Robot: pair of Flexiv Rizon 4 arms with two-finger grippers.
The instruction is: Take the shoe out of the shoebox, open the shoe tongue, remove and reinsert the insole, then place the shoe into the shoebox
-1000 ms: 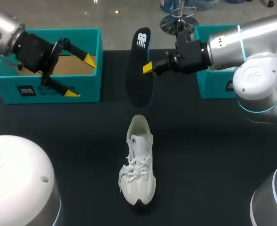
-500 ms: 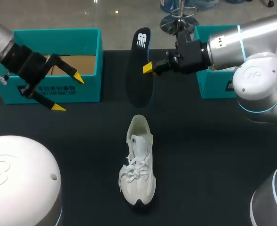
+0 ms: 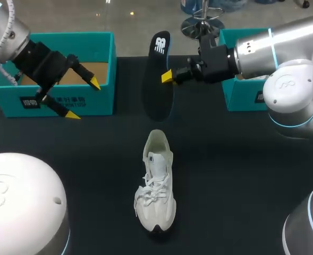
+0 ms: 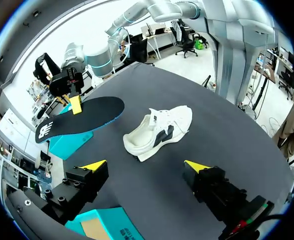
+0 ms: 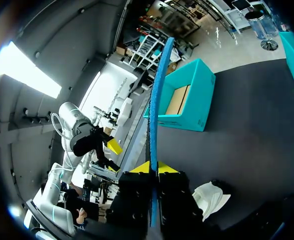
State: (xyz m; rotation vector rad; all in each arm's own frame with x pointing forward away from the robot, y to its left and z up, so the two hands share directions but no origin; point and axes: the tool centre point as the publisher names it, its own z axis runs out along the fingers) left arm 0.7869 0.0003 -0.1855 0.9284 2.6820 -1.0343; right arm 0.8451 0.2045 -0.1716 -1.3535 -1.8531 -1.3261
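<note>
Item: white shoe (image 3: 155,183), lying on its sole near the middle of the dark table (image 3: 225,175), toe toward 6 o'clock, heel toward 12 o'clock, laces tied, outside any box and touched by neither gripper; the left wrist view showed it (image 4: 156,132) ahead of that arm's fingers, well apart from them. Item: black insole (image 3: 157,79) with a blue edge, at 12 o'clock from the shoe, raised off the table. The right gripper (image 3: 167,76), reaching in from 3 o'clock, pinched its rim, and the right wrist view showed the insole (image 5: 159,90) edge-on with a yellow tip pressed to each face of it (image 5: 153,167). Item: teal shoebox (image 3: 100,69), open, brown floor showing, at 10 o'clock from the shoe. Item: left gripper (image 3: 84,99), at the shoebox's front wall, fingers spread wide with nothing between them, one tip over the box's inside, the other before the front wall; its own view confirmed the broad gap (image 4: 146,165). Item: second teal box (image 3: 236,90), at 2 o'clock from the shoe, largely hidden behind the right arm.
</note>
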